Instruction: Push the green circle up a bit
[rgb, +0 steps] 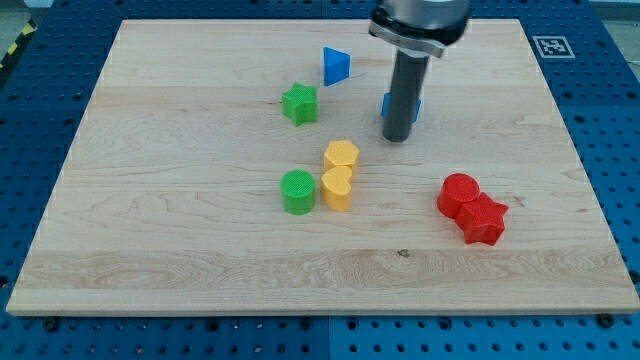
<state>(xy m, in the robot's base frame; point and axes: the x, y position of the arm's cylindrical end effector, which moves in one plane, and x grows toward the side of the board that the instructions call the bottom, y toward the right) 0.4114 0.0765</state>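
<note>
Green ribbed circle (297, 191) sits well below-left of my tip (397, 137), seemingly apart.

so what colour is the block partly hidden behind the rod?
Blue: the blue block peeks out either side of the dark rod, above my tip. The one camera view shows it.

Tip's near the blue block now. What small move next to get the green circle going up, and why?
Probably swing my tip down and to the view's left, stopping just below the green circle. It now sits above and right of it, with the yellow blocks between, so go round them.
</note>
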